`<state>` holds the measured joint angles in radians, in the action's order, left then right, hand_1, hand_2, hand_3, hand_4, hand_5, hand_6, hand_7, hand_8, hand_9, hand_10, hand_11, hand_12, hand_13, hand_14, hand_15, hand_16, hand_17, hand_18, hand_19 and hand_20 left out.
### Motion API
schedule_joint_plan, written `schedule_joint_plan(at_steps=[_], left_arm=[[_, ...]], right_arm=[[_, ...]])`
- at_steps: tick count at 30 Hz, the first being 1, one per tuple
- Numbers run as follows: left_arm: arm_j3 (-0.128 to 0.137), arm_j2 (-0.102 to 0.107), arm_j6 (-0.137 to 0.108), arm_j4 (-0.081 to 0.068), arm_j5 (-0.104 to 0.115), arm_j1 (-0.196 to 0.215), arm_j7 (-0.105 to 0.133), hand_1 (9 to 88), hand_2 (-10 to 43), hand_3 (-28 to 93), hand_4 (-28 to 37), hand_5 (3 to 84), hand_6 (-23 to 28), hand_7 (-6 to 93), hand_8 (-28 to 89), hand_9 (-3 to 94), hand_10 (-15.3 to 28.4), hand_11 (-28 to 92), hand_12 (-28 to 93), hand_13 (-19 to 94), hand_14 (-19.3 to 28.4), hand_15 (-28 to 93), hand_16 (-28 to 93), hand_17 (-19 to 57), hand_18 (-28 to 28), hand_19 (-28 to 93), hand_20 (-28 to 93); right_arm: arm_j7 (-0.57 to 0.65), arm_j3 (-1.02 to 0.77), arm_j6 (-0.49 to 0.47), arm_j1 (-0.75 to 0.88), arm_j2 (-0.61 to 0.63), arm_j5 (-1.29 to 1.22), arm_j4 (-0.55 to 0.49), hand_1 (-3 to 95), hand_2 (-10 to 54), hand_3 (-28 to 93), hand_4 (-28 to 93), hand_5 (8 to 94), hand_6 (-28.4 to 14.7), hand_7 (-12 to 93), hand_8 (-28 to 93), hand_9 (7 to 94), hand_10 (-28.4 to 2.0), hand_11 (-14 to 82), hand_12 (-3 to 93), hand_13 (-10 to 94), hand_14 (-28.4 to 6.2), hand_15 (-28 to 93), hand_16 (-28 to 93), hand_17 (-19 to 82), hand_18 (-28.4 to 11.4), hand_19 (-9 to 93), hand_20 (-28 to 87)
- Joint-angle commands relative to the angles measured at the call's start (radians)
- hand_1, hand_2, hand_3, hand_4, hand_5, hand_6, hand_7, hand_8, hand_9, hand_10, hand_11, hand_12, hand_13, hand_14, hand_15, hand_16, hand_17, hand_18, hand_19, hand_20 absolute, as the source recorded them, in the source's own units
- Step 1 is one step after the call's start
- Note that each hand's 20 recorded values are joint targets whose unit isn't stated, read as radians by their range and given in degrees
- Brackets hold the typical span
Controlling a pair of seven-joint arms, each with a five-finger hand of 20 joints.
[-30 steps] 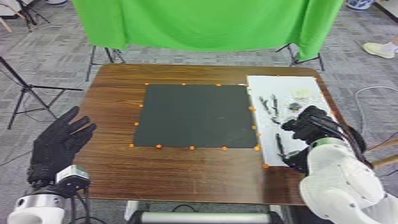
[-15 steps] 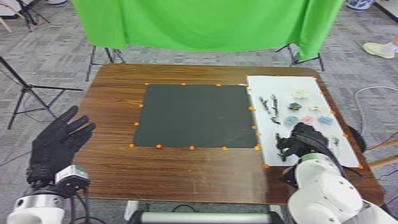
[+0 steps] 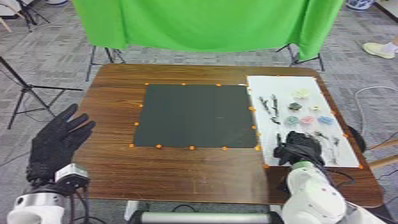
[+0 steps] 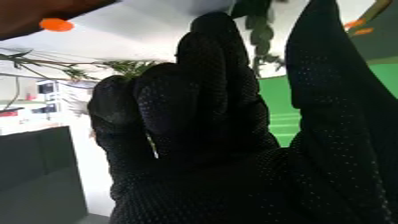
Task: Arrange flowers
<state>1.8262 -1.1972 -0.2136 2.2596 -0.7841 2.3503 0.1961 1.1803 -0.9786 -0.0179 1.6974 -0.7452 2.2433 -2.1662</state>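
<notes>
One pink flower (image 3: pixel 307 120) sits between two bluish ones (image 3: pixel 325 120).

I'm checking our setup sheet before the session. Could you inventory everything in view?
Table: one, brown, centre
Mat: one, black, mid-table
Sheet: one, white, table's right side
Flower heads: six; two cream, one each dark green, teal, pink, blue; on the sheet
Sprigs: several, mostly dark, on the sheet
Markers: many, orange, around mat and sheet
Cloth: one, green, beyond the table
Floor: one, grey, around the table
Left hand: one, black, table's left side
Right hand: one, black, over the sheet's near end
</notes>
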Motion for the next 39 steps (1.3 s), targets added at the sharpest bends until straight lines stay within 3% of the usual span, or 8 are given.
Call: schedule_joint_plan(at_steps=[1, 10, 19, 23, 28, 35, 39], left_arm=[[0.008, 0.003, 0.000, -0.001, 0.004, 0.003, -0.002, 23.4, 4.4, 81, -21.5, 36.9, 9.1, 13.4, -10, 34.4, 19.3, 25, 10, 25, 25.9, 47, -8, -10.9, 23.1, 54, -1], [0.019, -0.011, 0.001, 0.006, 0.002, 0.020, -0.010, 23.5, 4.3, 81, -21.6, 36.9, 9.1, 13.5, -10, 34.5, 19.3, 25, 10, 25, 26.0, 47, -8, -10.9, 23.1, 54, 0], [0.021, -0.018, 0.003, 0.005, 0.002, 0.020, -0.013, 23.6, 4.4, 81, -21.5, 36.8, 9.2, 13.5, -10, 34.5, 19.3, 25, 10, 25, 26.0, 47, -8, -10.9, 23.1, 54, 0], [0.019, -0.017, 0.001, 0.004, 0.002, 0.015, -0.017, 23.6, 4.3, 81, -21.5, 36.9, 9.2, 13.4, -10, 34.5, 19.3, 25, 10, 25, 26.0, 47, -8, -10.9, 23.0, 54, 0], [0.022, -0.017, 0.001, 0.005, 0.001, 0.015, -0.018, 23.6, 4.3, 81, -21.5, 36.9, 9.2, 13.4, -10, 34.5, 19.2, 25, 10, 25, 26.0, 47, -8, -10.8, 23.0, 54, 0], [0.021, -0.016, 0.000, 0.005, 0.002, 0.016, -0.016, 23.6, 4.3, 81, -21.6, 36.8, 9.2, 13.6, -10, 34.5, 19.3, 25, 10, 25, 26.0, 47, -8, -10.9, 23.1, 54, 0], [0.022, -0.016, -0.002, 0.007, 0.003, 0.020, -0.016, 23.6, 4.4, 81, -21.5, 36.9, 9.2, 13.6, -10, 34.5, 19.2, 25, 10, 25, 26.0, 47, -8, -10.8, 23.0, 54, 0]], right_arm=[[0.006, 0.046, -0.060, -0.018, 0.002, 0.033, 0.038, 33.7, -9.1, 85, -25, 58.0, -9.5, 50, -8, 63.1, -20.7, 69.2, 22.5, 69, -12.4, 87, 13, 39, -26.1, 93, 53], [0.008, 0.077, -0.131, -0.004, 0.002, 0.041, 0.069, 35.3, -9.5, 85, -26, 58.0, -9.4, 50, -1, 63.3, -20.9, 69.1, 22.3, 69, -12.6, 87, 13, 39, -26.2, 93, 53], [-0.024, 0.051, -0.135, 0.021, -0.035, -0.093, 0.092, 39.0, -9.5, 82, -27, 61.5, -8.3, 49, 5, 65.8, -20.6, 66.5, 21.6, 70, -12.7, 85, 13, 39, -26.0, 93, 52], [-0.028, 0.053, -0.143, 0.015, -0.051, -0.121, 0.115, 44.3, -9.5, 80, -28, 65.8, -6.9, 50, 6, 68.9, -19.3, 65.0, 21.9, 72, -12.4, 84, 13, 40, -25.8, 93, 52], [-0.026, 0.090, -0.134, 0.001, -0.043, -0.094, 0.131, 50.1, -8.9, 79, -28, 71.3, -4.4, 48, 8, 71.9, -16.6, 60.1, 28.8, 74, -11.5, 83, 15, 42, -25.8, 93, 54], [-0.022, 0.112, -0.088, -0.006, -0.026, -0.062, 0.138, 51.3, -8.6, 81, -28, 76.6, -4.5, 42, 14, 75.4, -14.0, 59.0, 30.7, 77, -10.6, 83, 16, 46, -26.2, 93, 58], [-0.026, 0.096, -0.045, 0.000, -0.021, -0.085, 0.128, 50.9, -8.7, 83, -28, 78.2, -4.6, 41, 17, 76.6, -14.1, 59.8, 30.7, 79, -10.5, 84, 17, 47, -26.7, 93, 60]])
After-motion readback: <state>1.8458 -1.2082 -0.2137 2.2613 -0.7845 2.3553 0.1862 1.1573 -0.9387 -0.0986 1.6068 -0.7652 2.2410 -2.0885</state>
